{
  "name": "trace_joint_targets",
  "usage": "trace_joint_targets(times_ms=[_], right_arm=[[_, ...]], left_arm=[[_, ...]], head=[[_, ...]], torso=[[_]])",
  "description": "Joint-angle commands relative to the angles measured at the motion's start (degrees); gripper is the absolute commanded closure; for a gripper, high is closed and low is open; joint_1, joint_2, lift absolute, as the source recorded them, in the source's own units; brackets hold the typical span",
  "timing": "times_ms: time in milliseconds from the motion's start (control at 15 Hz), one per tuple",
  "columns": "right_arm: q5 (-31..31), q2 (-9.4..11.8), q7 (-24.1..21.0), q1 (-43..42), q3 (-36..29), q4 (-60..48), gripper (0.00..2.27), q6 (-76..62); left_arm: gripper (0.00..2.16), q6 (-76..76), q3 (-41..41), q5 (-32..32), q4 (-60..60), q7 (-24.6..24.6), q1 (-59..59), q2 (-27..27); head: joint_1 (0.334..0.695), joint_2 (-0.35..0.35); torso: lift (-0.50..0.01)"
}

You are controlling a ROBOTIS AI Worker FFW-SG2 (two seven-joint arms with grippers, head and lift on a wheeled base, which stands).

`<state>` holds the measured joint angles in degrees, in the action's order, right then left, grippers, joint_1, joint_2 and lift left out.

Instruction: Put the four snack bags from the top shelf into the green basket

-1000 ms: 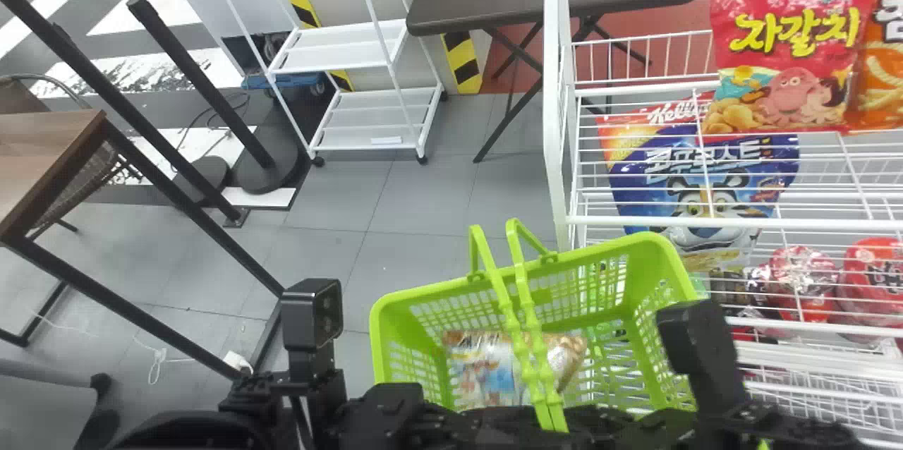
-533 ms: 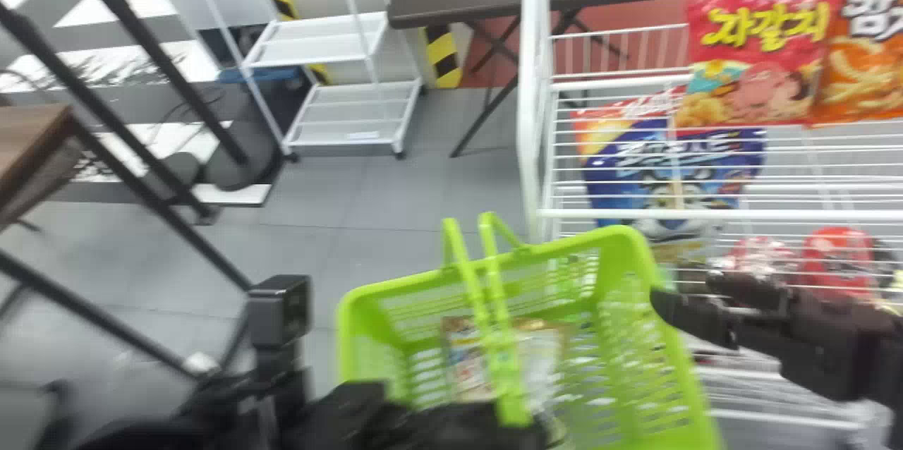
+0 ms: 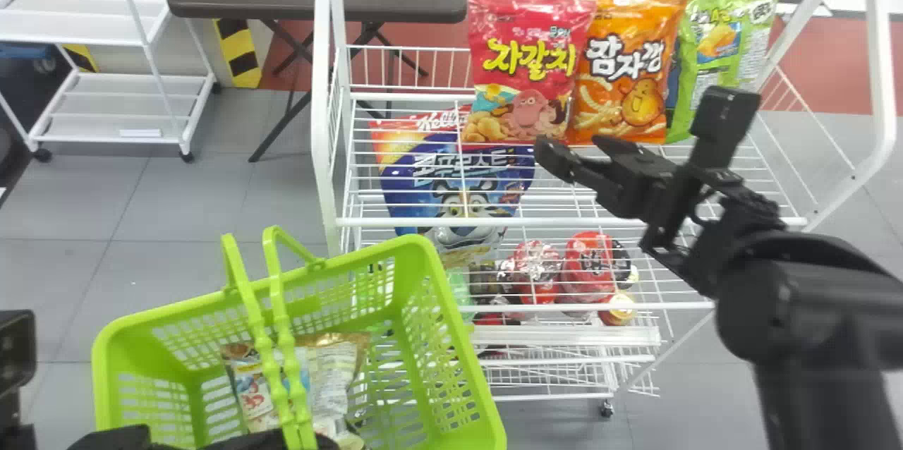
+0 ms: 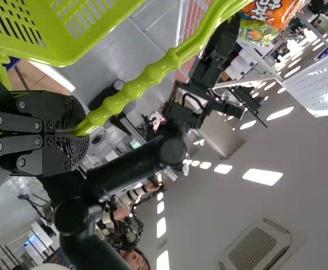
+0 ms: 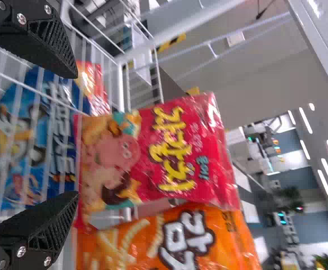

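one red bag (image 3: 525, 69), one orange bag (image 3: 624, 69), one green bag (image 3: 726, 48), one tiger-print bag (image 3: 455, 185), one green basket (image 3: 415, 250)

Change across the head views: I have turned the head to the right, so the green basket (image 3: 413, 245) now lies at lower left and the red snack bag (image 3: 525, 76) near upper middle. The orange snack bag (image 3: 628, 69), earlier cut off by the edge, appears whole; a green snack bag (image 3: 730, 48) has entered beside it. My right pincer (image 3: 570, 144) has moved from the basket's right end up to the lower part of the red and orange bags.
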<state>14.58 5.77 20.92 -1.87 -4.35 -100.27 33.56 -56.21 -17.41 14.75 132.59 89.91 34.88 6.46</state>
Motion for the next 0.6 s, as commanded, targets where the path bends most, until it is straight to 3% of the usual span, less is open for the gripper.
trace_joint_targets(times_ms=[0,267,333,400,467,533], right_arm=[[-3.6,-0.1,-1.2,-6.6,2.7,10.8,0.08,-6.2],[-5.6,-0.2,-2.4,-15.0,6.7,26.1,0.16,-14.6],[-6.3,-0.5,-2.4,-16.1,7.6,27.9,0.34,-14.8],[-6.8,-0.8,-2.5,-16.2,7.7,28.6,0.62,-15.0],[-7.4,-1.0,-2.5,-16.2,7.7,29.0,1.04,-15.0],[-7.6,-1.0,-2.6,-16.3,7.7,29.1,1.63,-14.8]], left_arm=[[2.15,0.0,-0.3,0.1,0.0,0.7,0.8,0.0],[2.15,0.2,-0.3,0.1,0.0,0.7,1.2,-0.1],[2.15,0.2,-0.3,0.1,0.0,0.7,1.3,-0.1],[2.15,0.4,-0.3,0.1,0.0,0.7,1.5,-0.2],[2.15,0.5,-0.3,0.0,-0.1,0.7,1.6,-0.2],[2.15,0.5,-0.4,0.0,-0.3,0.7,1.7,-0.2]], head=[[0.695,-0.111],[0.695,-0.104],[0.695,-0.093],[0.695,-0.085],[0.695,-0.079],[0.695,-0.069]], torso=[[-0.003],[-0.003],[-0.003],[-0.003],[-0.003],[-0.003]])
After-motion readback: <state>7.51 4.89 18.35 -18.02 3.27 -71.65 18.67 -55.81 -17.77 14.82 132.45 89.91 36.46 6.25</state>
